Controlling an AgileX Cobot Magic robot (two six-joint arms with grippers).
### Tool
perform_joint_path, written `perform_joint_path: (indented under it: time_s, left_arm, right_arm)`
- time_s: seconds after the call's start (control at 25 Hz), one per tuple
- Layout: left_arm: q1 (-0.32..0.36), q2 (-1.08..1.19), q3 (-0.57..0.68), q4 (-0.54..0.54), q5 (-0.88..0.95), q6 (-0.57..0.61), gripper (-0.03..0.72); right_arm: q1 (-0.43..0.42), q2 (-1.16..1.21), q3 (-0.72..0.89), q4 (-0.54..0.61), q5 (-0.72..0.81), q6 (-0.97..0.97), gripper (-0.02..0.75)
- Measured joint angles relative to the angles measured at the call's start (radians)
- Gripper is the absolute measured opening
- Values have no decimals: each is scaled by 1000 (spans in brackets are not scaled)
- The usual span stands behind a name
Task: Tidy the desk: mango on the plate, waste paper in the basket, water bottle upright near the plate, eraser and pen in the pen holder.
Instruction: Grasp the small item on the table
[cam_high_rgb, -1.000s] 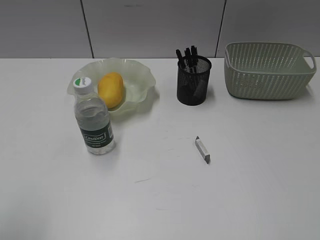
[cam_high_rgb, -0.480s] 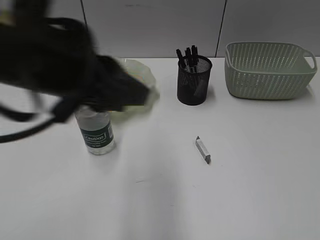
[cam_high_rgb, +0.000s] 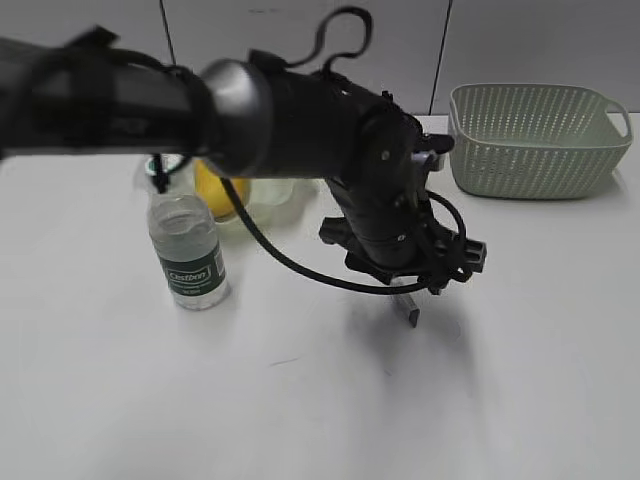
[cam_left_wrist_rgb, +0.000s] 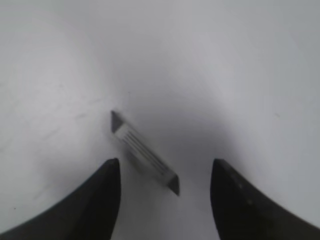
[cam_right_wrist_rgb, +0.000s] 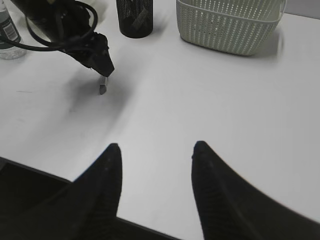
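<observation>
Left gripper (cam_left_wrist_rgb: 165, 200), jaws apart, above the eraser (cam_left_wrist_rgb: 144, 153); behind it, mango (cam_high_rgb: 207, 190) in plate (cam_high_rgb: 270, 190); basket (cam_high_rgb: 535, 140) beyond.

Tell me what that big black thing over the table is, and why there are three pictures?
It is a robot arm. This robot has two arms, and each ends in two fingers for picking things up. One picture comes from a camera looking at the white desk from the front. The other two come from small cameras on the robot's wrists, looking down past its own fingers.

The left gripper hangs open just above a small grey-and-white eraser. It holds nothing yet. The right gripper waits open near the desk's edge, also empty.

On the desk you can see a water bottle standing up, a yellow mango in a pale green plate, and a green basket. The arm hides whatever stands behind it.
</observation>
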Motion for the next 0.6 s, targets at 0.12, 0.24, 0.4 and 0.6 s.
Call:
perform_joint_path:
  time_s: [0.12,0.24,0.4,0.6]
  left_arm:
    - [0,77,-88,68,47,-123,415]
    - [0,118,-137,113,54,-206,389]
    - [0,152,-157,142,82,-254,246]
    - [0,154,-158,169,53,-266,78]
  right_arm:
    - [0,0,0,0,0,0,371]
    - [0,0,0,0,0,0,371]
    - [0,-1,0,0,0,0,371]
    - [0,-1,0,0,-1,0,371]
